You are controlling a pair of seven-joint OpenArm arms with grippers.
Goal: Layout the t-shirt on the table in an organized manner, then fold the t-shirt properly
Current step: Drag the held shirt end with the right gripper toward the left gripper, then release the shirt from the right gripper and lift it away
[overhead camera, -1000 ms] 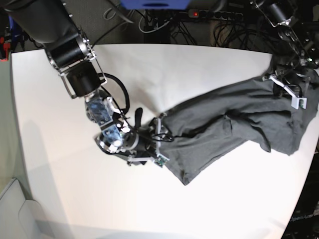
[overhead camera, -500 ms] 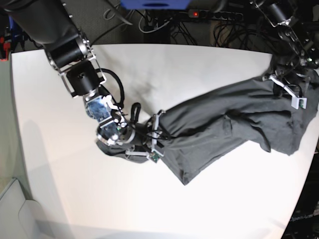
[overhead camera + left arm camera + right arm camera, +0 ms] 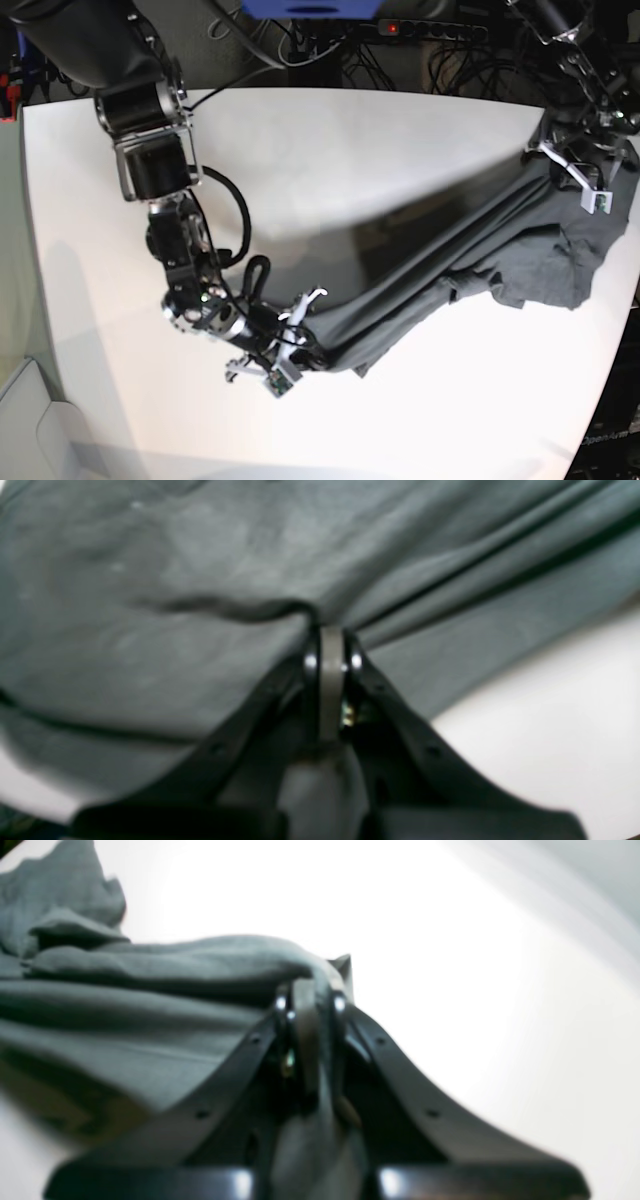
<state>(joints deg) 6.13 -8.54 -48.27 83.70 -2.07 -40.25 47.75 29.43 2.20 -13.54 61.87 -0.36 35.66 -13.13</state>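
Pinching the t-shirt (image 3: 470,255), both end effectors stretch it above the table (image 3: 300,150).

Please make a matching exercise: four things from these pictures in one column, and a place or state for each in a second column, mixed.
Column 1:
1. dark charcoal-grey cloth t-shirt
2. large white smooth table
3. left tool
4. right tool

Column 2:
A. shut on cloth, far right edge of base view
B. stretched between both arms
C. shut on cloth, near lower middle
D. lies under everything

Pairs: 1-B, 2-D, 3-A, 4-C
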